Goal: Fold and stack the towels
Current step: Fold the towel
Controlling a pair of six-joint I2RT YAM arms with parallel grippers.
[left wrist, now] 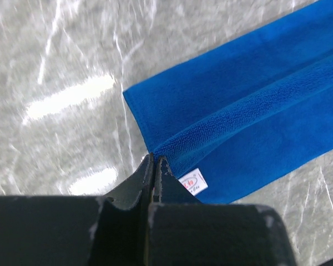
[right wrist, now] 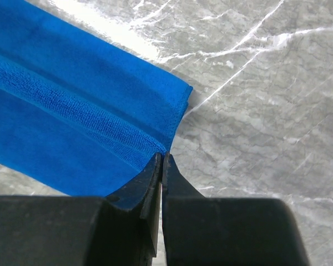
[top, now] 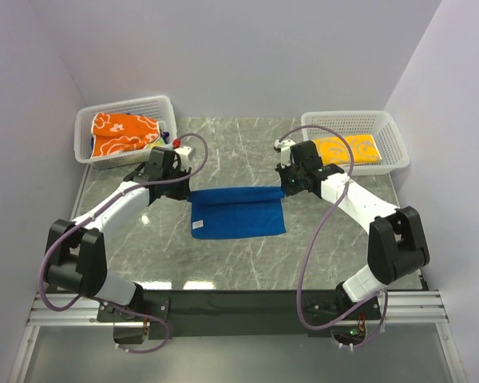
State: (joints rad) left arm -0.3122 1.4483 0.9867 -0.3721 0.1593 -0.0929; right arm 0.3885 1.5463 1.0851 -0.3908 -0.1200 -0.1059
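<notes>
Table: grey marbled top, with both arms reaching away from its near edge.
Blue towel: the blue towel lay flat in the middle of the table, between the two arms. Its far strip was doubled over, leaving a raised ridge running left to right.
Label: a small white label showed at the towel's left end, just beside the left fingertips.
Left gripper: the left gripper sat partway along the left end of the blue towel, fingers clenched on the end of the ridge.
Right gripper: the right gripper sat partway along the right end, fingers pinched tight on the other end of the same ridge.
Left basket: a white mesh basket stood at the far left corner of the table, and the orange towel lay rumpled inside it.
Right basket: a second white mesh basket stood at the far right, and the yellow towel lay flat inside it.
</notes>
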